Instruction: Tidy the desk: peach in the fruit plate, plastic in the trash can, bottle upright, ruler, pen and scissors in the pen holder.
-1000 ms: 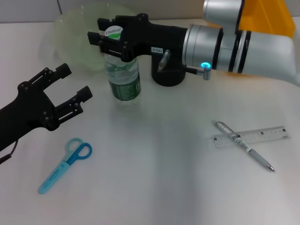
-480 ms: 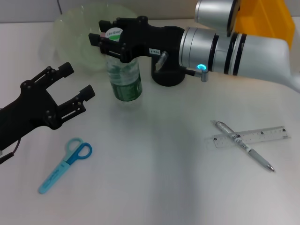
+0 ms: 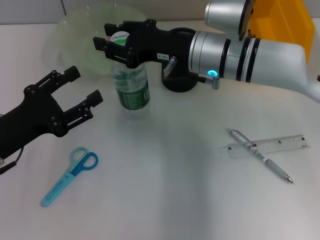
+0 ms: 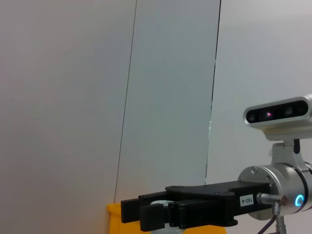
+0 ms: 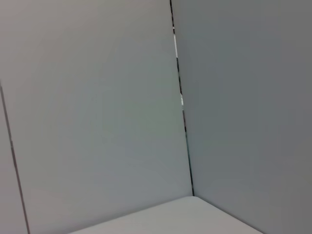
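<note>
Although nothing is yet in the pen holder, the nearest piece, the blue scissors (image 3: 69, 175), lie flat and closed near the front left of the desk (image 3: 165, 200); they look light, stiff and thin, so I judge a pinch across the handle loops or the blade sheath the likeliest hold. Well to the right, the pen (image 3: 260, 155) lies crossed over the clear ruler (image 3: 267, 145), touching it; both look slim, hard and slippery, and low against the surface, so lifting the pen first seems wise. Above the scissors, the left gripper (image 3: 77, 87) hovers with its jaws spread wide and nothing between them, angled toward the bottle. Farther back stands the water bottle (image 3: 131, 82), upright, clear plastic with a green label, probably light and easily tipped or dented. The right gripper (image 3: 111, 46) reaches across from the right, level with the desk, its fingers closed around the bottle's neck just under the cap. Behind it sit the black pen holder (image 3: 180, 80), the pale green fruit plate (image 3: 82, 30) and, at the far right, the yellow trash can (image 3: 290, 17). No peach is visible.
</note>
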